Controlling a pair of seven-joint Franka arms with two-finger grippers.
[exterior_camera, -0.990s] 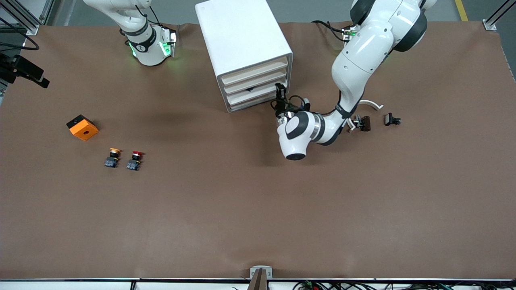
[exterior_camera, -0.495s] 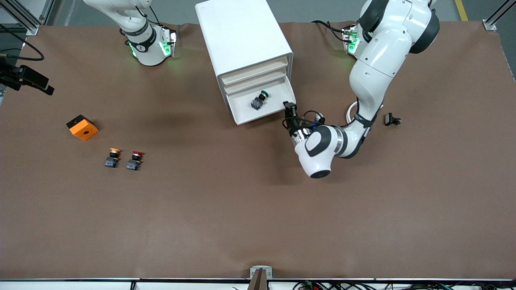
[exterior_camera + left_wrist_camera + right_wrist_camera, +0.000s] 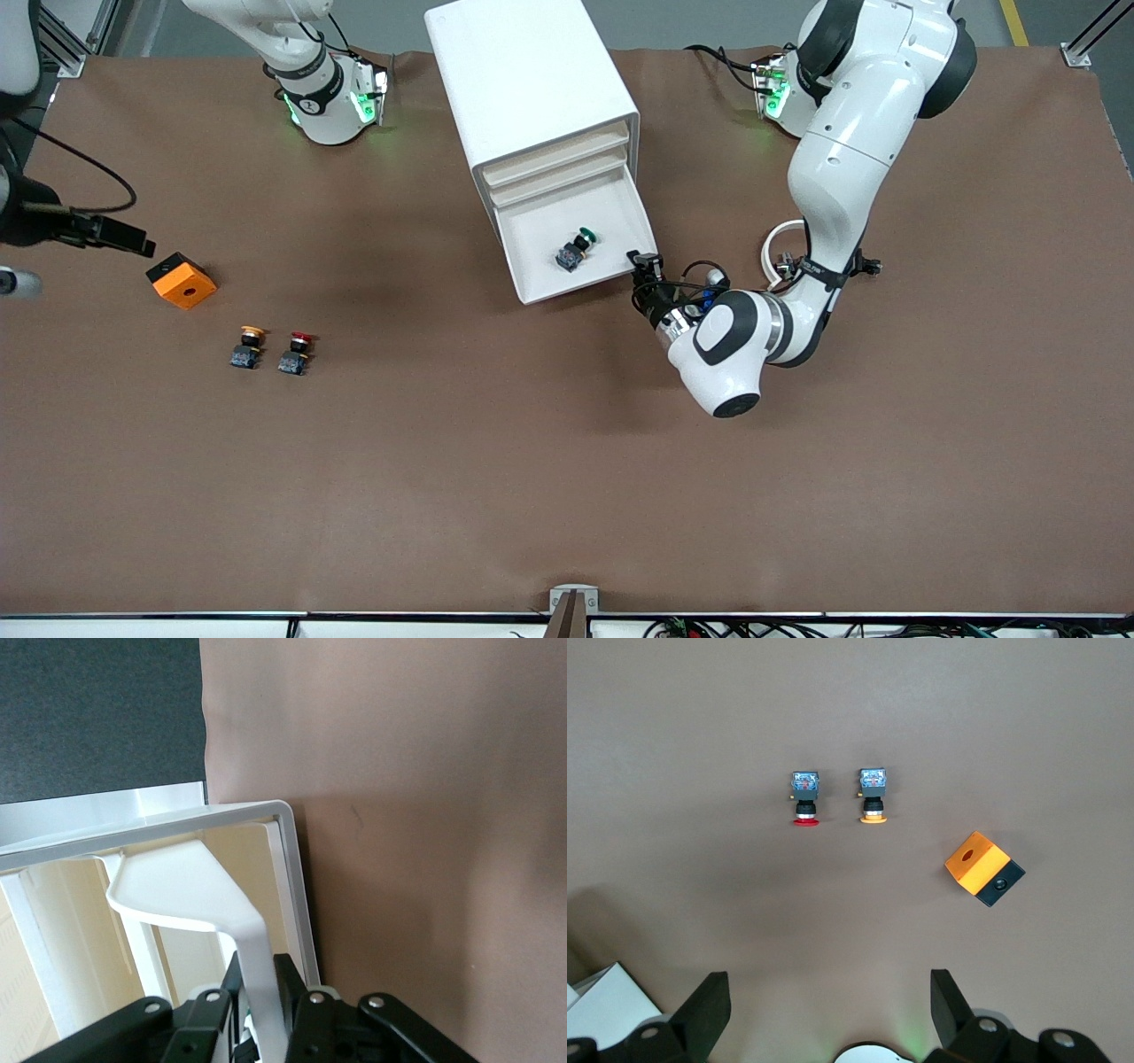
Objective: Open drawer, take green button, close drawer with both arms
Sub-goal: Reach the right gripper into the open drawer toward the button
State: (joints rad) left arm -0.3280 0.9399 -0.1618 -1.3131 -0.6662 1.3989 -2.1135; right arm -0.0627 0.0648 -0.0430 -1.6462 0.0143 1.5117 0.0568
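Note:
A lower drawer (image 3: 534, 259) of the white cabinet (image 3: 523, 80) stands pulled out toward the front camera. The green-capped button (image 3: 574, 249) lies on its side in the drawer. My left gripper (image 3: 646, 267) is at the drawer's front corner toward the left arm's end. In the left wrist view the left gripper (image 3: 262, 997) is shut on the drawer's white curved handle (image 3: 190, 890). My right gripper (image 3: 828, 1010) is open and empty, high over the table near the orange box. It shows at the edge of the front view (image 3: 124, 237).
An orange and black box (image 3: 181, 280) lies toward the right arm's end. A yellow-capped button (image 3: 249, 346) and a red-capped button (image 3: 296, 352) lie nearer the front camera than it. A white curved part (image 3: 780, 237) lies by the left arm.
My left gripper has pulled the drawer out toward the front camera, baring the green button. The cabinet has shifted a little. My right gripper has moved toward the orange box.

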